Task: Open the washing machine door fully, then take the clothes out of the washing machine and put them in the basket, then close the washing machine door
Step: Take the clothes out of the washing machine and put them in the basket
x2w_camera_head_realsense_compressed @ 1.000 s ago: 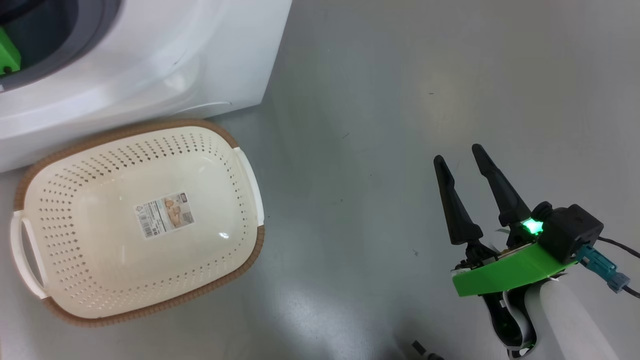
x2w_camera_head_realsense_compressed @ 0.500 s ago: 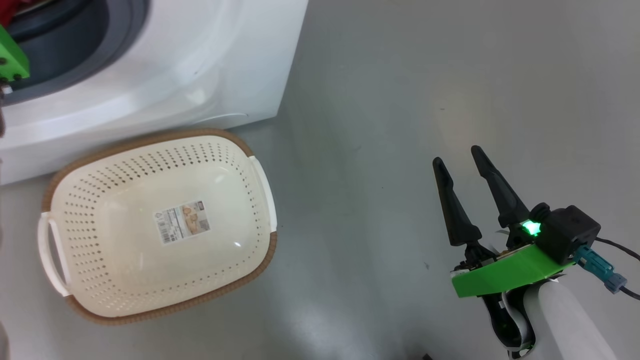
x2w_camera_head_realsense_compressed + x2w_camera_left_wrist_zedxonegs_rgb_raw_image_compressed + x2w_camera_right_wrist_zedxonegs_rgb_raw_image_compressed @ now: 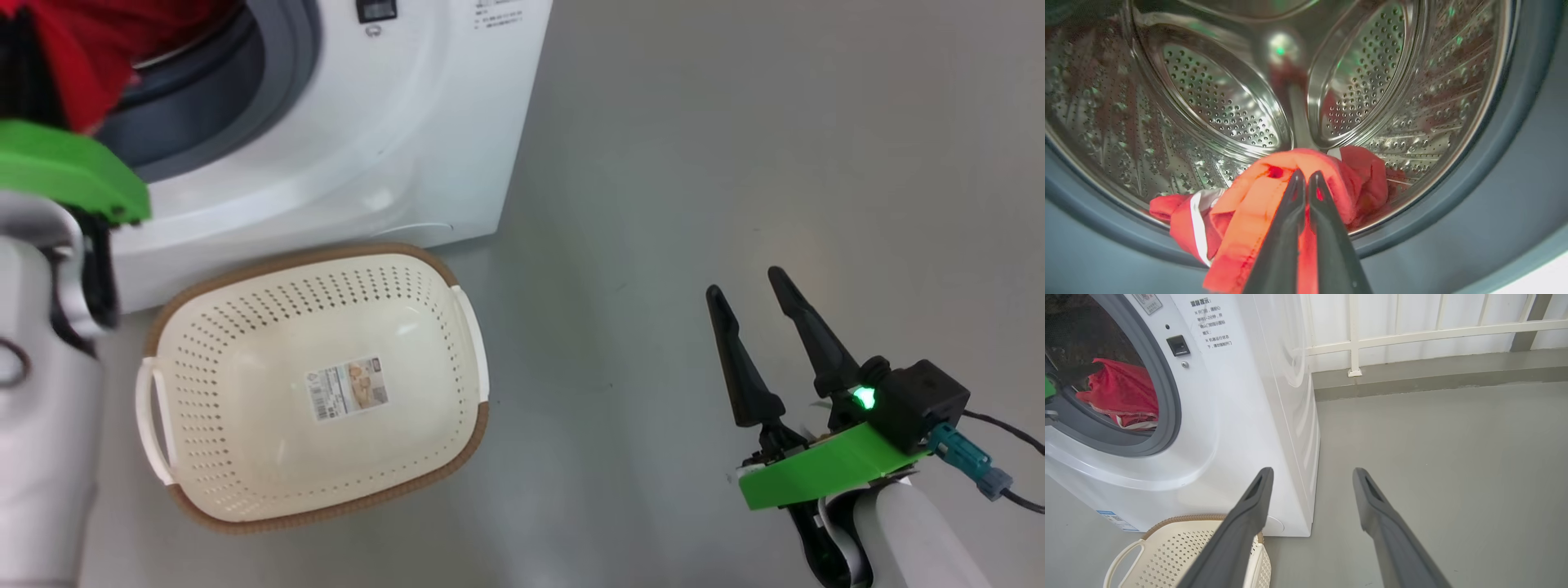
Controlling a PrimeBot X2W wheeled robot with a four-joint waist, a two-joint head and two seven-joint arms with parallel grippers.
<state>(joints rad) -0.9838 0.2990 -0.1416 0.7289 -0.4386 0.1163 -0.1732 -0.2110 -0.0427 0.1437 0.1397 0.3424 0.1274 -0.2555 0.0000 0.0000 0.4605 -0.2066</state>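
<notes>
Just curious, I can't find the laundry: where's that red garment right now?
In the left wrist view the clothes lie inside the washing machine, at the drum's front edge, pinched in the left hand.

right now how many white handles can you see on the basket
2: the left handle on the basket's left end, the right handle on its right end. Neither looks hidden.

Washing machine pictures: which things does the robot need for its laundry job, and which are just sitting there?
For the job: washing machine, clothes, basket, left gripper with jaws shut on the clothes.
Just there: right gripper, jaws open; white railing; grey floor.
</notes>
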